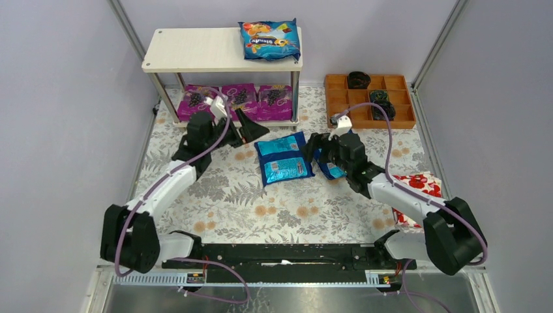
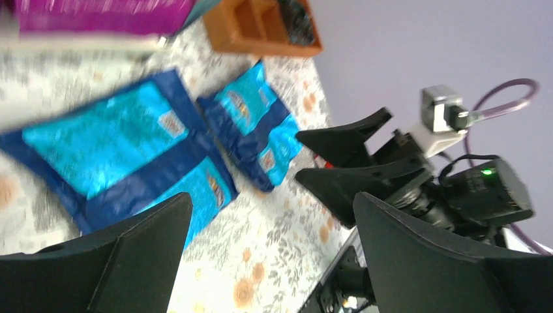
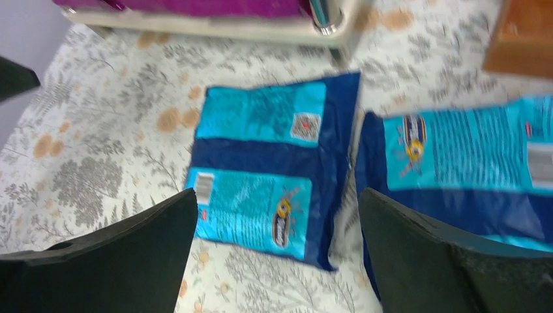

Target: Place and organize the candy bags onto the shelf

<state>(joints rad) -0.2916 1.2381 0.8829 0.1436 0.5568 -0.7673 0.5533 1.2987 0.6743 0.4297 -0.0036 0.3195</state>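
Note:
The shelf (image 1: 195, 49) stands at the back left. One blue candy bag (image 1: 270, 39) lies on its top board and three purple bags (image 1: 238, 98) sit on the lower tier. Two blue bags lie back side up on the table: one in the middle (image 1: 282, 158), one (image 1: 329, 169) partly under my right arm. My left gripper (image 1: 257, 132) is open and empty, just left of the middle bag (image 2: 117, 150). My right gripper (image 1: 310, 151) is open and empty, over the gap between the two bags (image 3: 270, 169) (image 3: 469, 169).
An orange compartment tray (image 1: 370, 98) with dark items stands at the back right. A white packet with red flowers (image 1: 417, 189) lies at the right under my right arm. Grey walls close in both sides. The shelf leg (image 3: 323, 13) stands just behind the bags.

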